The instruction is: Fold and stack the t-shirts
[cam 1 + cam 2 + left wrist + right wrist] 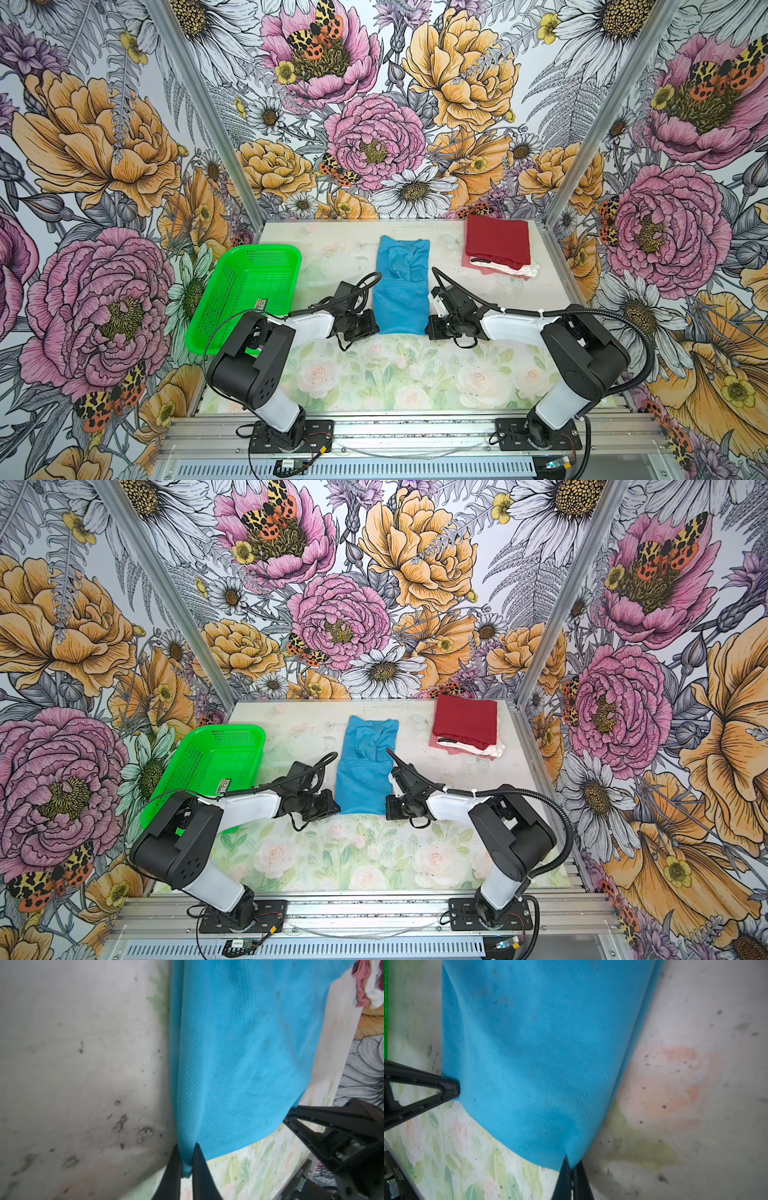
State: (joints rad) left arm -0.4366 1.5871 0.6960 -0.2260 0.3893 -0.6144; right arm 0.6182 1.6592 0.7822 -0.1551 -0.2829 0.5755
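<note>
- While the left gripper (186, 1147) is clenched on one near corner of the blue shirt (401, 286) and the right gripper (572, 1164) is clenched on the other, each pinch takes only the very tip of the hem. I judge that a quick lift could pull a corner free and let that side drop crooked.
- The shirt lies as a long narrow strip in the middle of the table (374, 374), between the green basket (266, 249) and the stack at the far right, its collar end away from the arms. If the two arms do not carry the hem forward at the same pace, the fold would likely land skewed.
- The sleeves lie folded loosely over the far half in both top views. Dragging instead of lifting could slide the whole strip and undo those flaps.
- The cloth is thin and layered. Whether each pinch holds every layer I cannot tell, and a missed lower layer would lag and bunch inside the fold.
- The red shirt (496, 239) tops the stack, with pink and white shirts (525, 271) poking out unevenly beneath. A wide swing of the right arm might brush that pile, and a lopsided base could tip the blue one when it is added.
</note>
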